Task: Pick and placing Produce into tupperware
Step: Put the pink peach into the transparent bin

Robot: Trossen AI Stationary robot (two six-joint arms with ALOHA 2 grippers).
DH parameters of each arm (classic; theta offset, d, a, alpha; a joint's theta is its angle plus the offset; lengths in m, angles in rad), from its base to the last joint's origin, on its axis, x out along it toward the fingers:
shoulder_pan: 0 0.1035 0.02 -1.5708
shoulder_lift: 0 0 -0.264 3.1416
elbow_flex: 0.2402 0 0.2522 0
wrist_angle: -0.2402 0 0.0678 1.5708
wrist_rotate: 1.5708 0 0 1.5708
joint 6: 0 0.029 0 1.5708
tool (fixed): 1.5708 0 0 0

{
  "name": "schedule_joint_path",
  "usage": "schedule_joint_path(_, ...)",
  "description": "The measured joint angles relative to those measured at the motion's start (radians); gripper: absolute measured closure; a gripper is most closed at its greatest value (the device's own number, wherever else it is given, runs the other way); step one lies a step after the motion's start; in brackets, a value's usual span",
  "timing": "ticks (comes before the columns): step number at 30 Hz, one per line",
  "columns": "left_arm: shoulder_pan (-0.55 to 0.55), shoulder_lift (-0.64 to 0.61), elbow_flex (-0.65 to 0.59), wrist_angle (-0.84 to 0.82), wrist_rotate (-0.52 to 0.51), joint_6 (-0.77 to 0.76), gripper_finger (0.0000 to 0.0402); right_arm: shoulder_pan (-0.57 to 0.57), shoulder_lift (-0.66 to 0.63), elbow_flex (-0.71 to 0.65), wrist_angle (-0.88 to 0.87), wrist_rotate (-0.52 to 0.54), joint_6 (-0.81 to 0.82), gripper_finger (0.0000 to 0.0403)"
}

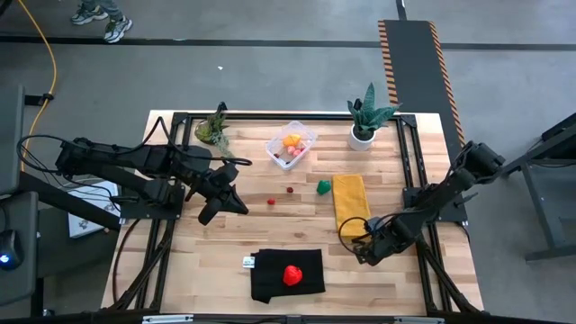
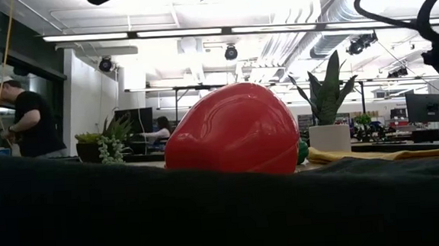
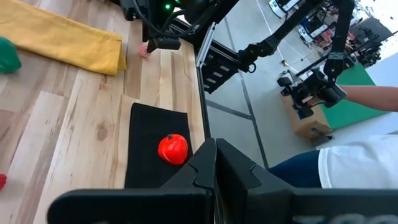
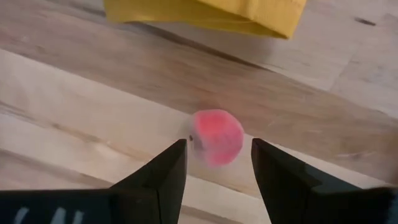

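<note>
A pink piece of produce (image 4: 214, 137) lies on the wooden table just off the yellow cloth (image 1: 350, 202). My right gripper (image 4: 217, 163) points down over it, open, with one finger on either side and apart from it; in the high view the gripper (image 1: 364, 254) is at the right near side. The clear tupperware (image 1: 291, 144) stands at the far middle with orange and pink pieces inside. A red bell pepper (image 1: 292, 274) rests on a black cloth (image 1: 270, 279). A green piece (image 1: 323, 186) and two tiny red berries (image 1: 271, 202) lie mid-table. My left gripper (image 1: 236, 203) hovers shut at the left.
Two potted plants stand at the far edge, a leafy one (image 1: 213, 128) and one in a white pot (image 1: 363, 135). A person (image 2: 28, 119) stands in the room beyond. A sleeve and arm (image 3: 367, 155) show past the table's edge in the left wrist view.
</note>
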Motion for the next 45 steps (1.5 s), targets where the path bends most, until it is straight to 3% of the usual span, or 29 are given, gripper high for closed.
schedule_joint_path(31, 0.0, 0.0, 0.0, 0.0, 0.0, -0.003, 0.0401, -0.049, 0.031, 0.0, 0.03, -0.115, -0.103, 0.0231)
schedule_joint_path(45, 0.0, 0.0, 0.0, 0.0, 0.0, -0.004, 0.0401, -0.039, 0.031, -0.001, 0.03, -0.093, -0.125, 0.0231)
